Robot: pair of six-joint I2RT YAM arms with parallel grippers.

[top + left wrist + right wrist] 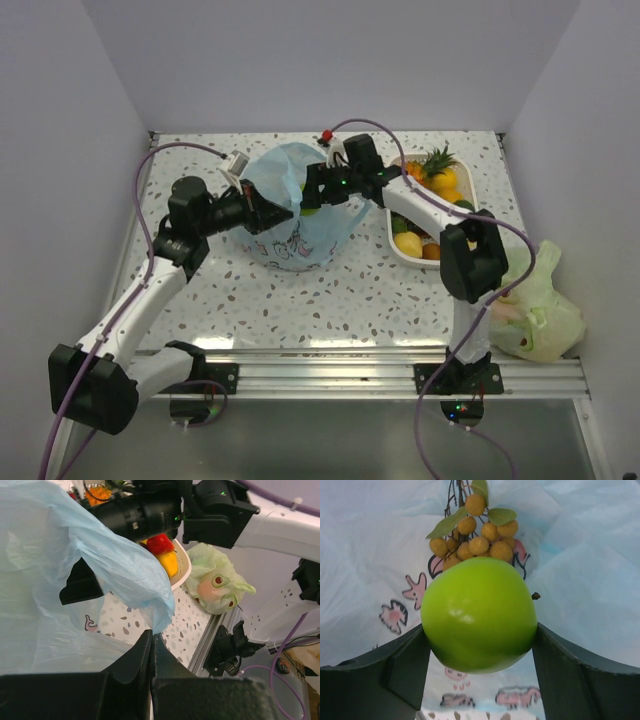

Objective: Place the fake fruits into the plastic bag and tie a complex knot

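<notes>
The right gripper point(479, 637) is clamping the green apple point(479, 612) between its two fingers, one pad pressing on each side of the fruit. The jaws are standing wide because the apple is filling the gap. The left gripper point(151, 639) is pressed together on a fold of the plastic bag point(290, 180), pinching the rim film and holding the left side of the mouth raised above the table point(380, 295).

Governing relation: the apple is sitting inside the bag's mouth. In the right wrist view the printed blue film is surrounding the fruit on all sides. A cluster of small orange-yellow fruits point(475, 535) is lying beyond it, deeper in the bag (whether the apple is touching the cluster cannot be determined). The release path is therefore judged to be running along the gripper's own pointing axis, further into the bag.

The right arm is the one reaching into the mouth, while the left arm is serving as holder only. Other fruits, the pineapple point(437, 160) among them, are sitting in the white tray point(184, 567) to the right of the bag, on the right arm's side. The knot step is judged not yet started
</notes>
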